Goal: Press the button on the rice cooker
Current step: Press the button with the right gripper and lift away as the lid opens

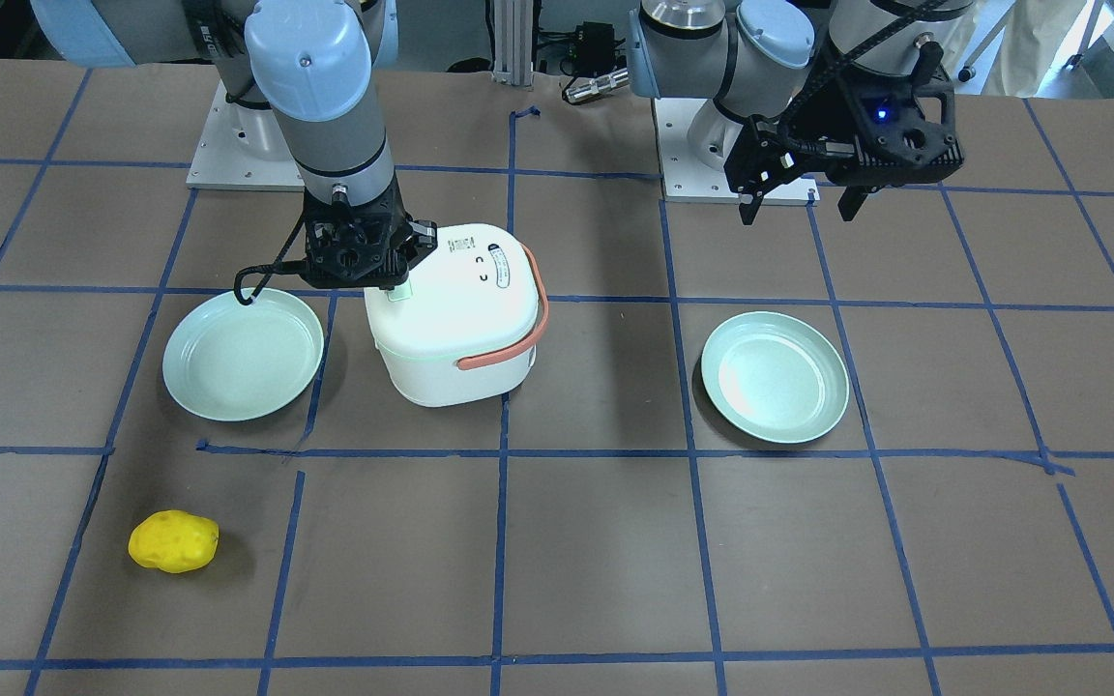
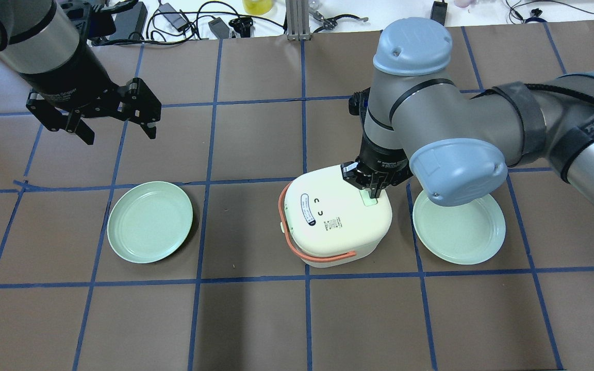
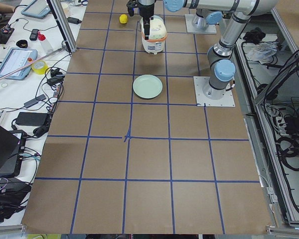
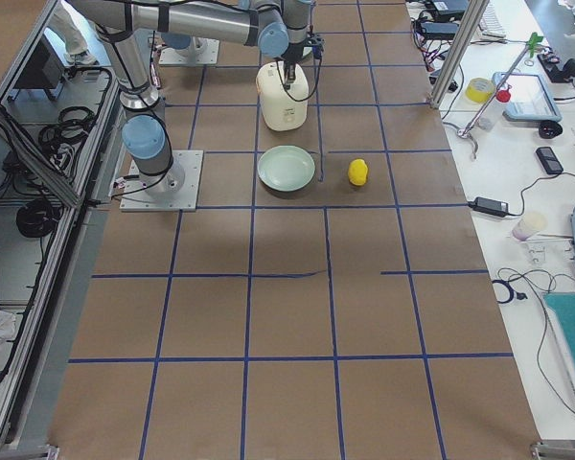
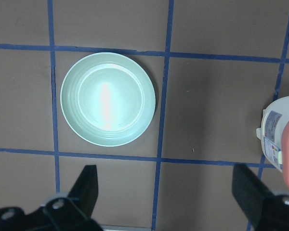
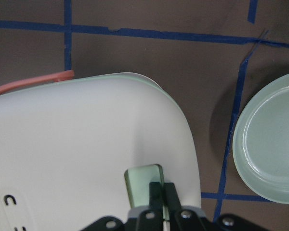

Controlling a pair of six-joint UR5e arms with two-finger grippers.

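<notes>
Brown taped table [image 2: 256, 319]: right gripper [image 2: 372, 189], fingers pinched together, tips seemingly on the button [image 6: 142, 182] at the rice cooker [image 2: 335, 221] lid edge. Left gripper [image 2: 120, 135] spread wide, empty, well apart from cooker. Risk: off-centre push slips off the tab, or the cooker slides.

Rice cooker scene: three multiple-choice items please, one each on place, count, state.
1. Pale green plates beside the rice cooker: A one; B two; C three.
2. The right claw is at: A the button; B a plate; C the cooker's base.
3. The left claw is: A open, empty; B shut on a plate; C shut, empty.
Key: B, one sits on each side; A, its shut fingers are at the mint tab; A, spread wide, nothing between.
</notes>
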